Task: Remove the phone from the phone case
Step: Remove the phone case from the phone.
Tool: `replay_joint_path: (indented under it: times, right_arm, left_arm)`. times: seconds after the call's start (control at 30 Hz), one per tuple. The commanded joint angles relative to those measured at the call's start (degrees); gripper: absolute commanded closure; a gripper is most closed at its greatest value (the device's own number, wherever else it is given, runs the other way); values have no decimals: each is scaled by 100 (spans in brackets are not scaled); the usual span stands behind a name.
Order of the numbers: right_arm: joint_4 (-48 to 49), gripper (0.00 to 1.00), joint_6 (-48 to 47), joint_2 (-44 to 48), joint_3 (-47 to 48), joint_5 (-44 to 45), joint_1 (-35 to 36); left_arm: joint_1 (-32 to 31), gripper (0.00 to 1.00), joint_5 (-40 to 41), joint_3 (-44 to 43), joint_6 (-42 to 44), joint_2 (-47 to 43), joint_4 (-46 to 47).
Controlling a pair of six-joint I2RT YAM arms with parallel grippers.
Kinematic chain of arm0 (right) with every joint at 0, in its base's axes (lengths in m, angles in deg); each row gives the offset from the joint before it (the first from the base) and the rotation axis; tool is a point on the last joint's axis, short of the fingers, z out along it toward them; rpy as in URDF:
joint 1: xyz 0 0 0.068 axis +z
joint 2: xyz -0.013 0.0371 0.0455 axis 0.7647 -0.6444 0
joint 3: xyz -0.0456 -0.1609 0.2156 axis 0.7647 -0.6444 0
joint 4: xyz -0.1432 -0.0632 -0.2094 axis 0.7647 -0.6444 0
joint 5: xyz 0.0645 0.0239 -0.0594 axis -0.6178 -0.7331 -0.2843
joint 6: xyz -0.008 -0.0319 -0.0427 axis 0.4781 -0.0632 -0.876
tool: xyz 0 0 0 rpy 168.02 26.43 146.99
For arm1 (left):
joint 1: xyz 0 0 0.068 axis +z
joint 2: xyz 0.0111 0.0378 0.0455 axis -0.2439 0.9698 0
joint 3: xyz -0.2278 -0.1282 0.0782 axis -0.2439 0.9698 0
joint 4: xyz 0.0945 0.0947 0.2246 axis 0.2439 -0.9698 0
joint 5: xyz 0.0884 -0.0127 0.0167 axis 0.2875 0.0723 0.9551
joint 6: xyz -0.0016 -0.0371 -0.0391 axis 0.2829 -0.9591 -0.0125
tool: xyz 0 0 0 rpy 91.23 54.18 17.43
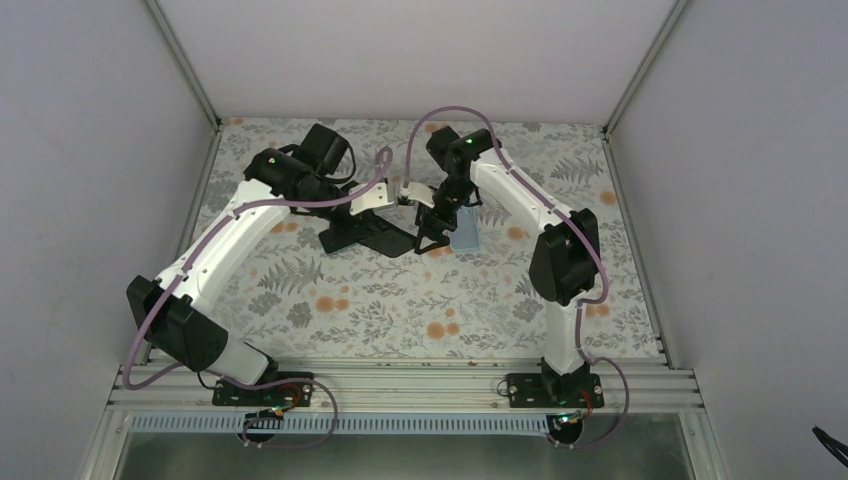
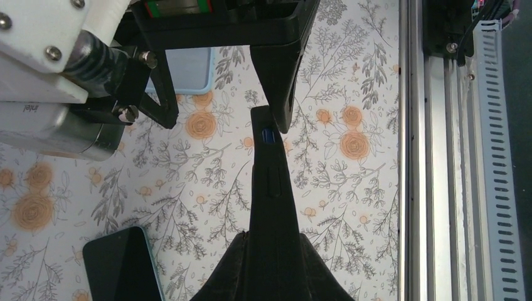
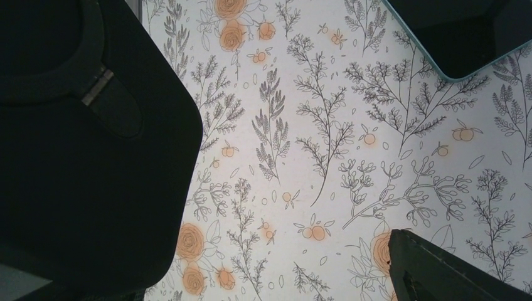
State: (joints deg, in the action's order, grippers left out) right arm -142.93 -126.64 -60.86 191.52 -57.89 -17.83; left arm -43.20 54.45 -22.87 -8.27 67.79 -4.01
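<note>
**Cased phone lies low and left of the left tool's tip**

The left tool [image 2: 265, 150] fills the bottom centre of its wrist view, fingers closed on a black object. At lower left, beside it but apart, the phone case [image 2: 122, 269] lies flat on the tabletop [image 2: 351, 207]. A light-blue rim runs round the black-screened phone [image 2: 116, 279], its long axis roughly parallel to those fingers. The left arm looks nearer. Higher up, the right tool [image 2: 226, 125] hangs empty, jaws spread. Beyond it, at upper left, sits a pale-blue slab [image 2: 188, 69]; what it is I cannot tell.
</note>
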Motion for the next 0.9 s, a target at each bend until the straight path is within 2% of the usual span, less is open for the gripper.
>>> replay_joint_path:
  times: [0.0, 0.37, 0.67, 0.77, 0.87]
  right_arm:
    - [1204, 9, 137, -273, 341, 496, -323]
    - [1059, 9, 110, -774, 1172, 783, -750]
    - [949, 9, 38, -847, 1312, 909, -1161]
    - [673, 9, -108, -627, 1100, 760, -1185]
    - [515, 8, -263, -60, 347, 509, -1094]
  left_arm:
    - [-525, 98, -2079, -198, 38, -258, -761]
    - [-827, 98, -1974, -224, -151, -479, -761]
    - [-837, 98, -1808, -196, -94, -545, -753]
    - [-832, 98, -1528, -237, -6, -491, -744]
    - [-783, 98, -1159, -363, 65, -309, -735]
